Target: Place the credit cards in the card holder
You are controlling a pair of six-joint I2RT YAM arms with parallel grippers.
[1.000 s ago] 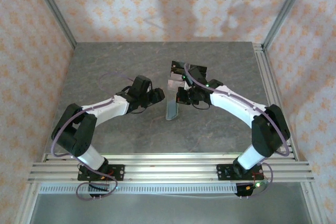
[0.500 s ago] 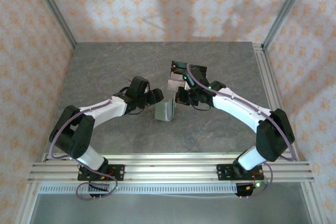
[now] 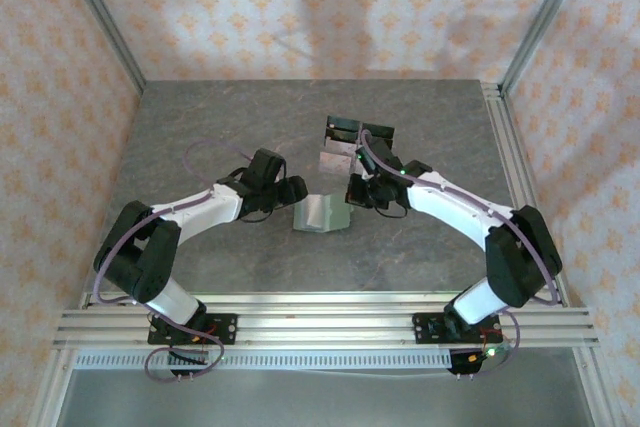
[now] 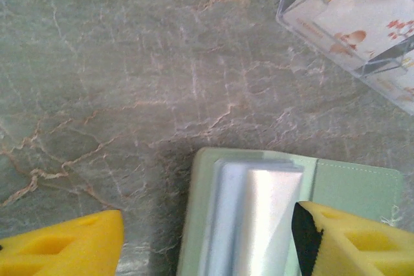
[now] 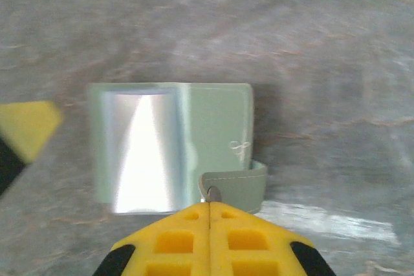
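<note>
Grey marbled table (image 3: 200, 127). Card holder (image 3: 320, 214): open flat, centre. Credit cards (image 4: 365, 4): in clear stand (image 3: 335, 159) behind. Left gripper (image 3: 297, 190): open, empty. Right gripper (image 5: 208, 214): closed at snap tab (image 5: 236, 185). Advice: keep holder pinned flat while fetching a card.

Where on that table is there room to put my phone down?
The far left of the table, behind the left arm, is bare; so is the far right, past the clear stand. The near strip between the arm bases is open. The middle is crowded: card holder, stand, both jaws.
</note>
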